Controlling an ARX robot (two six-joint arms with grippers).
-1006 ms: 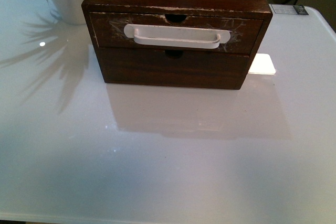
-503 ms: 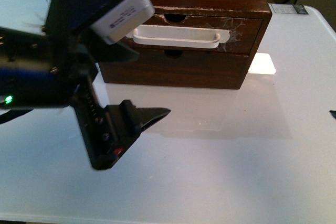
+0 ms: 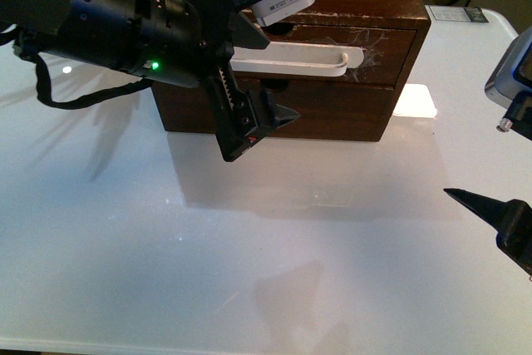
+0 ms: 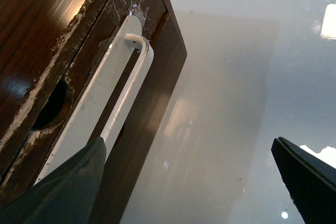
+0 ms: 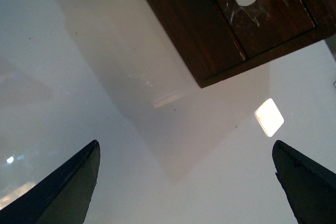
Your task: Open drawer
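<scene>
scratched wooden drawer (image 3: 381, 54), glossy table (image 3: 249, 288)

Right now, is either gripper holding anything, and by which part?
Nothing is held. The left gripper is open beside the drawer handle; the right gripper is open above the table.

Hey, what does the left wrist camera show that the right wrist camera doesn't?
Only the left wrist view shows the semicircular notch in the top edge of the drawer, the long run of the white handle, and the left gripper, open, with one finger close beside the handle.

Only the right wrist view shows the right gripper, open over bare table, apart from the drawer, with just the handle's end in frame.

Both show the scratched drawer front, the handle, the plain lower drawer front and the glossy white table.
</scene>
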